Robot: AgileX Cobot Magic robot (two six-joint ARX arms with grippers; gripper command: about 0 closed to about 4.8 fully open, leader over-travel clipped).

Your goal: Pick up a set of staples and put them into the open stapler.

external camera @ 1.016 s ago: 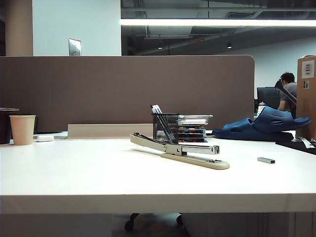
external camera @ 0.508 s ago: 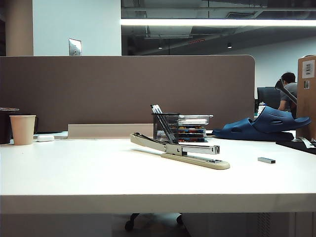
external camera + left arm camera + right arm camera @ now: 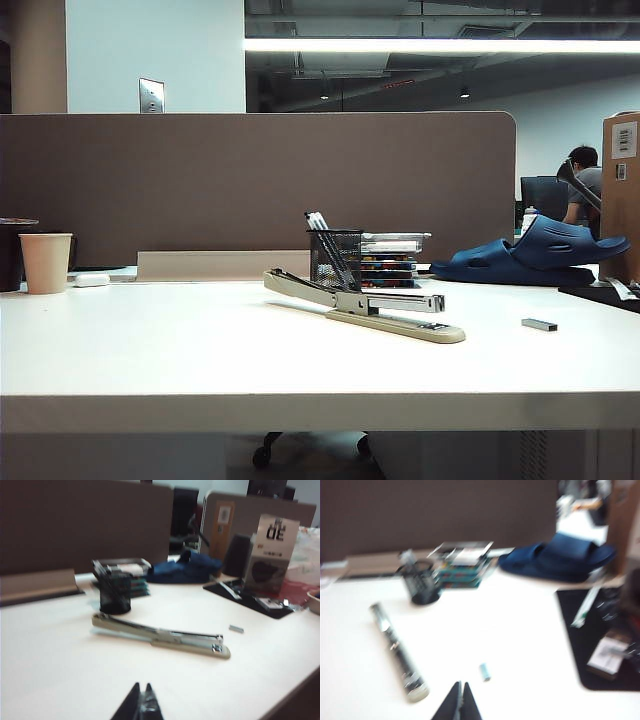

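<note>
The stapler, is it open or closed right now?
Open. The stapler's beige top arm is swung back and slopes up away from the table, leaving the silver magazine uncovered. The set of staples lies apart.

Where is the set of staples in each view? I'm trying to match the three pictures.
Exterior view: set of staples lies on the table, right of the stapler.
Left wrist view: set of staples beyond the stapler's head end.
Right wrist view: set of staples beside the stapler, blurred.
Shared landmark: black mesh pen cup.
</note>
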